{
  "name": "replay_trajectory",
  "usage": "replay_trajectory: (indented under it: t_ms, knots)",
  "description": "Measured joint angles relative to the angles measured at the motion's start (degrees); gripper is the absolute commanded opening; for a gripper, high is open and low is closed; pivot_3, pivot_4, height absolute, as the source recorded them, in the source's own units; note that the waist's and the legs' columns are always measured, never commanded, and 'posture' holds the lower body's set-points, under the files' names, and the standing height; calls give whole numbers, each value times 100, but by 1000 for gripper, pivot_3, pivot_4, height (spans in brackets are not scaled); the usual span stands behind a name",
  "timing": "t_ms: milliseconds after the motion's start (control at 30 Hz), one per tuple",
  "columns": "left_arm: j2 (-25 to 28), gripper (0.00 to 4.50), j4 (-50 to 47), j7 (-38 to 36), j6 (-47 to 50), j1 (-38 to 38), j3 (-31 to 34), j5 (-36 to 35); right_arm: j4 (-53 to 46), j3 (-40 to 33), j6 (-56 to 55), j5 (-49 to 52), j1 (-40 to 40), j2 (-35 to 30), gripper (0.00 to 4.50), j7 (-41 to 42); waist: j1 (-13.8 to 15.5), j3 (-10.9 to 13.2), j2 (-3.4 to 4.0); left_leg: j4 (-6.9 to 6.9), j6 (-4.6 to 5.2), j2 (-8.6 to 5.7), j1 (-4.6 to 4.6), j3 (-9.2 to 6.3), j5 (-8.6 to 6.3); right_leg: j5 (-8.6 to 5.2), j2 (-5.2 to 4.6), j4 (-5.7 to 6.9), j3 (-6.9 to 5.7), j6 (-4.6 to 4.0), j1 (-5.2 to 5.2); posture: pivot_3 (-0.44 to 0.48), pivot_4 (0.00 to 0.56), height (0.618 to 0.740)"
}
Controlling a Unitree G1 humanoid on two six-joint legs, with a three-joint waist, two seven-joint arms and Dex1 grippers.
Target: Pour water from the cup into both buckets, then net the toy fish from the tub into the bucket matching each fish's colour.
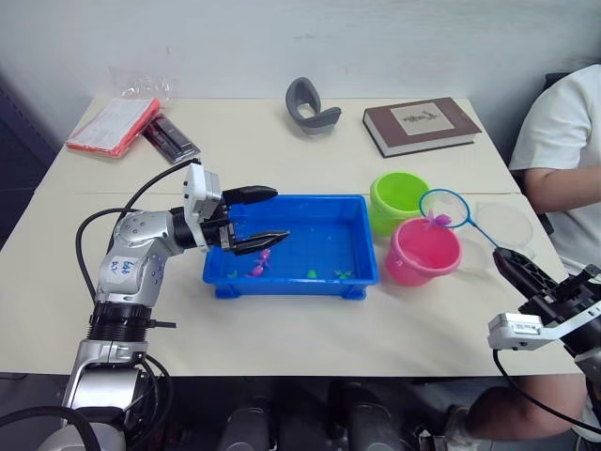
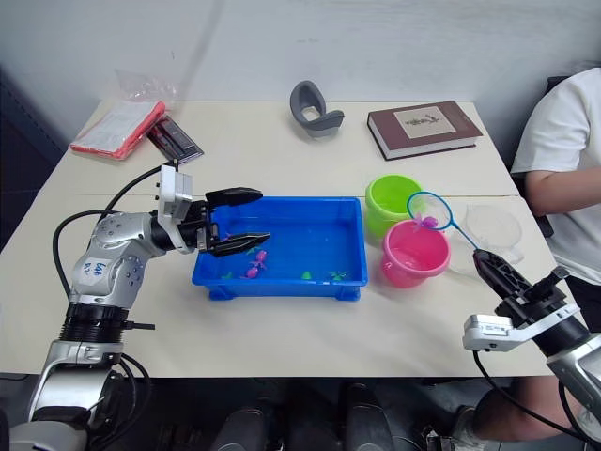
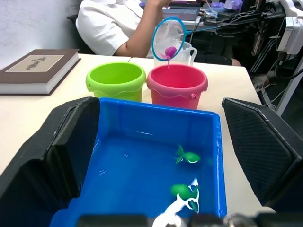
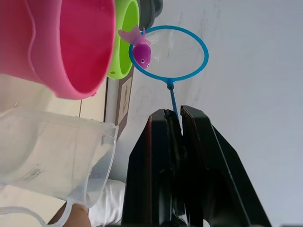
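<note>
The blue tub (image 1: 291, 280) sits mid-table with magenta toy fish (image 1: 260, 266) and green ones (image 1: 343, 274) near its front wall. My left gripper (image 1: 280, 213) hovers open over the tub's left end, nothing between its fingers. To the tub's right stand the green bucket (image 1: 399, 200) and, in front of it, the pink bucket (image 1: 423, 252). My right gripper (image 1: 502, 256) is shut on the thin handle of the net (image 1: 451, 202). The hoop hangs over the pink bucket's far rim with a magenta fish (image 4: 141, 53) in the mesh. The clear cup (image 1: 502, 230) stands right of the buckets.
At the table's far side lie a brown book (image 1: 421, 125), a grey curved object (image 1: 312, 106), a red packet (image 1: 113, 125) and a dark flat item (image 1: 169, 138). A person in a white shirt (image 1: 563, 141) sits at the right edge, close to the cup.
</note>
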Motion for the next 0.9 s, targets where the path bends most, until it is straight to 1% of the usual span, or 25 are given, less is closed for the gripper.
replay_trajectory:
  t_ms: [133,267,367,467,600,733,833,900]
  knots:
    - [-47,4438,0,15,-15,8,-2,0,17,310,-14,-82,100,7,0,148,-3,0,0,-1,1,-1,1,-2,0,0,-1,0,-1,0,2,0,150,740]
    - [-64,4438,0,60,-17,7,3,-1,55,109,87,-72,121,-20,0,85,-3,-2,-4,0,1,0,2,-2,0,0,-1,-1,-1,1,4,0,150,740]
    - [-48,4438,2,48,-29,12,3,15,143,167,-26,-66,252,-11,0,45,-2,-2,-4,-2,-1,2,0,-4,0,-1,1,-3,-4,-1,2,0,150,740]
    - [-66,4438,-1,77,-28,10,9,11,198,119,59,27,144,-27,0,45,-9,-3,-6,-1,2,-1,5,-1,0,0,-2,-3,-1,1,10,0,150,740]
    - [-90,4438,3,72,-33,23,10,17,446,268,-2,-9,311,-29,0,42,0,-3,-5,-4,0,2,6,-10,-1,-1,-1,-12,-9,-2,18,0,150,740]
    - [-166,4438,4,100,-33,10,0,4,56,284,-372,11,399,-179,0,47,-2,-3,-6,-3,-1,4,10,-14,-2,-1,1,-13,-10,-1,26,0,150,740]
    - [-160,4438,12,61,-58,10,-2,27,372,56,-117,-27,367,-128,0,-158,-2,-3,-6,-3,1,0,9,-10,-3,0,-3,-16,-8,0,25,0,150,740]
    - [-158,4438,13,53,-58,10,5,27,440,-7,-169,-64,420,-147,0,-227,-2,-3,-6,-4,0,4,9,-16,-3,0,0,-21,-13,0,27,0,150,740]
